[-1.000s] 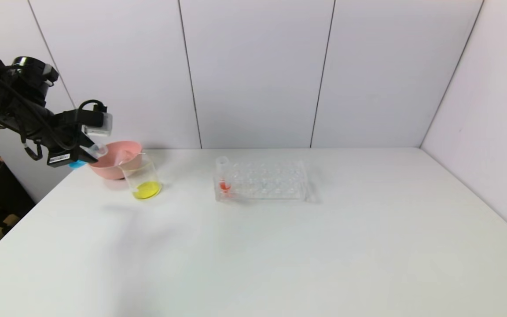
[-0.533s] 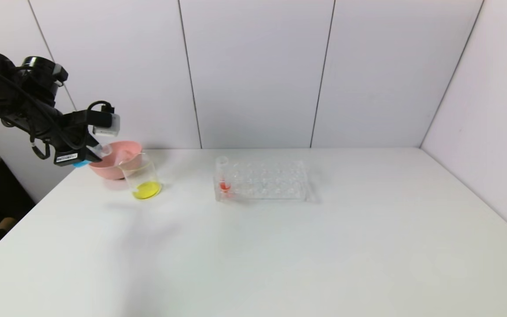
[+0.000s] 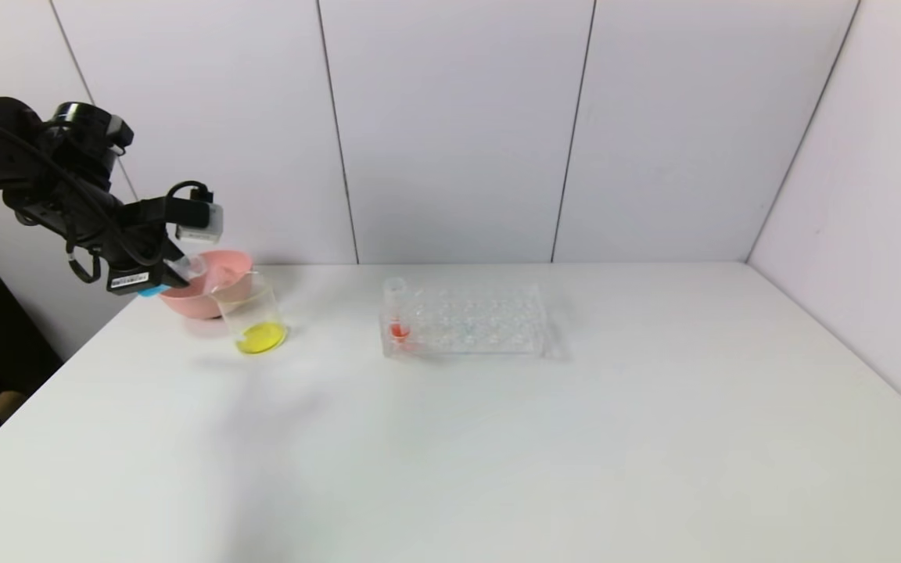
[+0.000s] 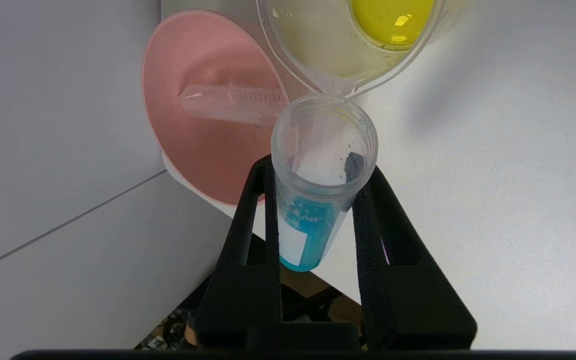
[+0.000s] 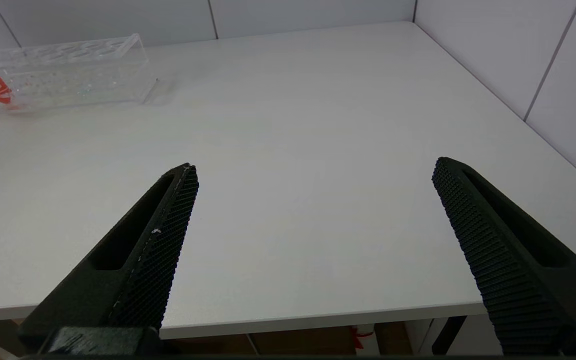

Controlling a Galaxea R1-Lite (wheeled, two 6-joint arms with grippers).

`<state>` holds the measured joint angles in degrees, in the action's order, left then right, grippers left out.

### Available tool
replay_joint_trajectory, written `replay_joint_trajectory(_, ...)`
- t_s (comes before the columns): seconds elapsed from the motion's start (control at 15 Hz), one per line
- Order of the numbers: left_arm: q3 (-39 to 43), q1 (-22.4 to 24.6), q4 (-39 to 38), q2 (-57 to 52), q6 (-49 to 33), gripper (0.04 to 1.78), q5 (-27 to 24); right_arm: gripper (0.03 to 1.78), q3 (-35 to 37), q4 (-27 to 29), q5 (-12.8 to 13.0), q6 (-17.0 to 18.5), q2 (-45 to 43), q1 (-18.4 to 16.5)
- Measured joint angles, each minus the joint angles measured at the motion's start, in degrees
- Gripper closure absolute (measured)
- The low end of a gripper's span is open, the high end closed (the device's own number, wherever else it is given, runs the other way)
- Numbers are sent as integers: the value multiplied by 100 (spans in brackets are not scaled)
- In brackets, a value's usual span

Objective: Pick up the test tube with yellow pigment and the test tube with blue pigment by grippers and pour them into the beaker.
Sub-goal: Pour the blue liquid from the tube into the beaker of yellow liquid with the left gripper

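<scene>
My left gripper is shut on the test tube with blue pigment and holds it above the table's far left, over the pink bowl's near side. The tube is tilted, with its open mouth just short of the beaker's pouring lip and blue liquid in its lower end. The beaker holds yellow liquid. No tube with yellow in it shows. My right gripper is open and empty, low over the table's near right edge.
A pink bowl behind the beaker holds an empty clear tube. A clear tube rack stands mid-table with a red-pigment tube at its left end; it also shows in the right wrist view.
My left gripper has moved right towards the beaker with the blue tube in it. The beaker, bowl and rack have not moved.
</scene>
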<state>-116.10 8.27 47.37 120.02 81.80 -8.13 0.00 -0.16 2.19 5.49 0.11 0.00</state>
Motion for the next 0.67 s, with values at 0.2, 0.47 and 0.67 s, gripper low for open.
replay_joint_trajectory(0.2,0,-41,-16,5,-68,138,113,10,0,0,-2,2,0,0)
replay_joint_trajectory(0.47,0,-140,-121,33,-79,138,257,10,0,0,0,-1,0,0)
replay_joint_trajectory(0.67,0,-194,-184,74,-79,138,439,10,0,0,0,-1,0,0)
